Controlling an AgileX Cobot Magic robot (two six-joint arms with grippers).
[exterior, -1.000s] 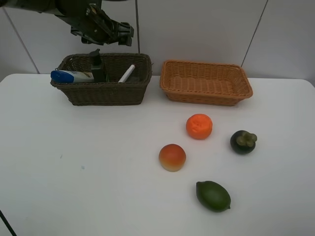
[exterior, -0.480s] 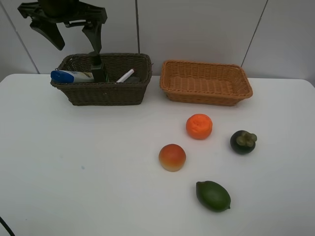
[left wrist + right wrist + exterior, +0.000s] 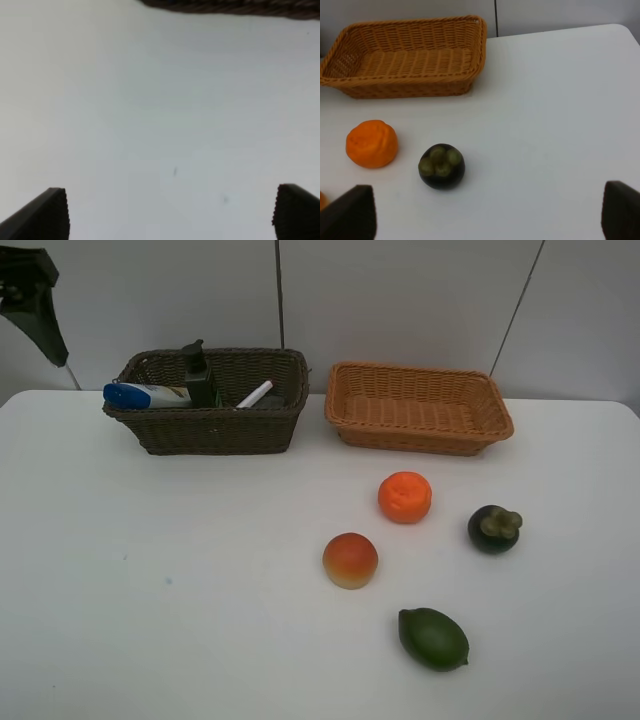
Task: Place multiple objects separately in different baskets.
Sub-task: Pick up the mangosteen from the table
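Note:
The dark brown basket point(image 3: 205, 430) at the back left holds a white bottle with a blue cap point(image 3: 145, 395), a dark pump bottle point(image 3: 198, 375) and a white marker point(image 3: 256, 394). To its right, the light orange basket point(image 3: 420, 437) point(image 3: 405, 87) has nothing in it. An orange point(image 3: 404, 497) point(image 3: 372, 143), a peach point(image 3: 350, 560), a mangosteen point(image 3: 494, 528) point(image 3: 441, 166) and a green lime point(image 3: 433, 638) lie on the white table. My left gripper point(image 3: 172, 215) is open over bare table, left of the dark basket's edge point(image 3: 240, 6). My right gripper point(image 3: 487, 215) is open high above the table, holding nothing.
One dark part of the left arm point(image 3: 35, 310) shows at the far upper left of the high view, above the table's back corner. A white tiled wall stands behind both baskets. The right arm is outside the high view.
The left arm has swung from above the dark basket out to the far left edge of the high view, with its jaws still open. The objects lie where they were.

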